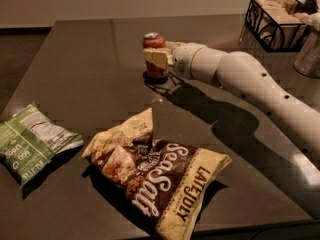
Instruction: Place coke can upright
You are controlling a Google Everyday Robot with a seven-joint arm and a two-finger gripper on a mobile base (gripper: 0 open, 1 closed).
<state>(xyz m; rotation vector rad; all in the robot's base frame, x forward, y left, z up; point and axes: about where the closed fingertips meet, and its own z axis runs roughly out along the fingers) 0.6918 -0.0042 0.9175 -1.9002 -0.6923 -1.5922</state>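
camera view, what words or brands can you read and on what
"Sea Salt": brown chip bag
"LATE JULY": same bag's yellow edge
green bag: print too blurred to read
coke can: lettering unreadable; claw opening at it, far side of table

- the can [153,43] is a small red cylinder with a silver top rim; its lettering is too dim to read.
- it stands upright with the silver top facing up, and its base meets the dark tabletop [100,74], where a small dark shadow rings its foot.
- it sits toward the far side of the tabletop, about the middle across.
- the end effector [157,59] comes in from the right and is opening around the can's middle; one pale finger [159,57] lies flat across its front, hiding the band between the red upper part and the red lower part.
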